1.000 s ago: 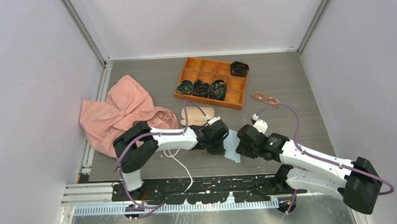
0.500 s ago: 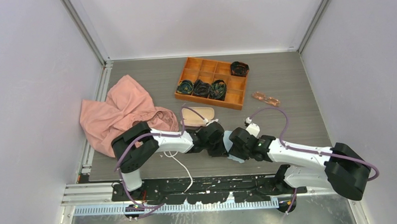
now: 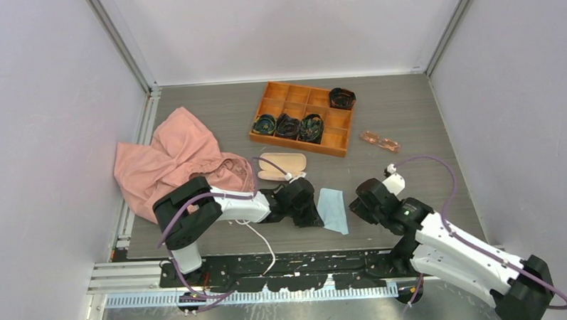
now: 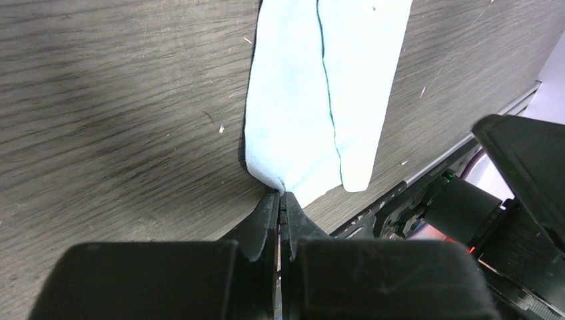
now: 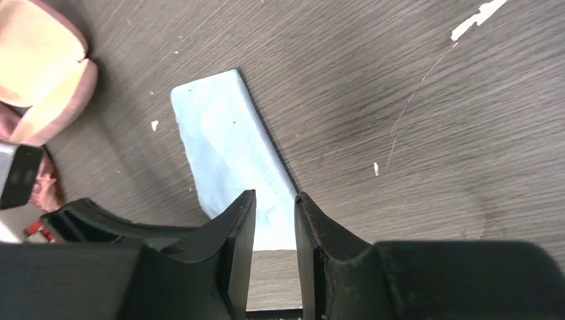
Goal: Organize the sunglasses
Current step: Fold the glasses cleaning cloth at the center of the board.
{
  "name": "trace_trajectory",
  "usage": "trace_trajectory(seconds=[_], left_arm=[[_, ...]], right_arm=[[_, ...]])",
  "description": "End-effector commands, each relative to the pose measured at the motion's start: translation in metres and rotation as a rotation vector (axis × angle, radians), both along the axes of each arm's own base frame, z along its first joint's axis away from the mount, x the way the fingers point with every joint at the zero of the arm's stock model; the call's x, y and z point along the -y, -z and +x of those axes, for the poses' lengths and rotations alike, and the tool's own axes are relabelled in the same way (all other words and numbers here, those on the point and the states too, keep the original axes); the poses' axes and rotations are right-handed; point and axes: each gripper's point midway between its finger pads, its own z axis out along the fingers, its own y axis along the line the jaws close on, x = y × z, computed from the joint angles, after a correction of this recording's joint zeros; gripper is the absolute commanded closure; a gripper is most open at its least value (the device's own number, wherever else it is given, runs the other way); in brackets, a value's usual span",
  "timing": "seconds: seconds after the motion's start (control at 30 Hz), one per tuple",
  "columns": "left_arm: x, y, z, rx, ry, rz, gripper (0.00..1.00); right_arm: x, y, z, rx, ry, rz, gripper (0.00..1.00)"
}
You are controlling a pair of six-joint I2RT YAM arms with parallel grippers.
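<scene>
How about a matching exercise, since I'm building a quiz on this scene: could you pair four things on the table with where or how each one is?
Things:
1. light blue folded cloth
2. small sunglasses with pinkish-orange lenses
3. pink oblong hard case
4. orange wooden compartment tray

Places or states:
A. lying alone on the grey table, right of the tray
B. pinched at one corner by the left gripper
C. holding dark rolled bundles in four compartments
D. beside the crumpled pink garment, on the tray's near side

Pairs: 1-B, 2-A, 3-D, 4-C
</scene>
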Motion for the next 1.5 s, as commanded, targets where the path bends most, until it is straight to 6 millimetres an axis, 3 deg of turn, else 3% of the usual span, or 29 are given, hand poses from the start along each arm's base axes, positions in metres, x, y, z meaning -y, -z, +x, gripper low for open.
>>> trace_trajectory(seconds=[0.0, 0.2, 0.37, 0.53, 0.73, 1.03, 1.37, 1.47], left_arm=[[-0.015, 0.007, 0.001, 0.006, -0.02, 0.054, 0.99], [-0.012, 0.005, 0.002, 0.009, -0.017, 0.049, 0.99], [-0.01, 0.007, 0.002, 0.004, -0.007, 0.053, 0.99], [-0.006, 0.007, 0.003, 0.001, 0.004, 0.053, 0.99], [-0.006, 0.008, 0.004, -0.004, 0.01, 0.062, 1.0], [-0.011, 0.008, 0.005, -0.005, 0.009, 0.076, 1.0], [-0.01, 0.011, 0.007, -0.01, 0.008, 0.074, 0.99], [-0.011, 0.012, 0.007, -0.012, 0.007, 0.077, 1.0]], right_arm=[[0.009, -0.013, -0.006, 0.0, -0.016, -0.029, 0.66], [-0.022, -0.003, -0.022, -0.074, -0.21, -0.092, 0.66], [-0.029, -0.006, -0.032, -0.085, -0.308, -0.13, 0.69], [-0.046, 0.012, -0.053, -0.183, -0.445, -0.092, 0.71], [-0.047, 0.024, -0.048, -0.19, -0.451, -0.147, 0.71], [-0.022, 0.038, -0.04, -0.202, -0.377, -0.285, 0.74], [-0.028, 0.047, -0.043, -0.222, -0.397, -0.271, 0.71], [-0.025, 0.05, -0.043, -0.225, -0.396, -0.287, 0.76]])
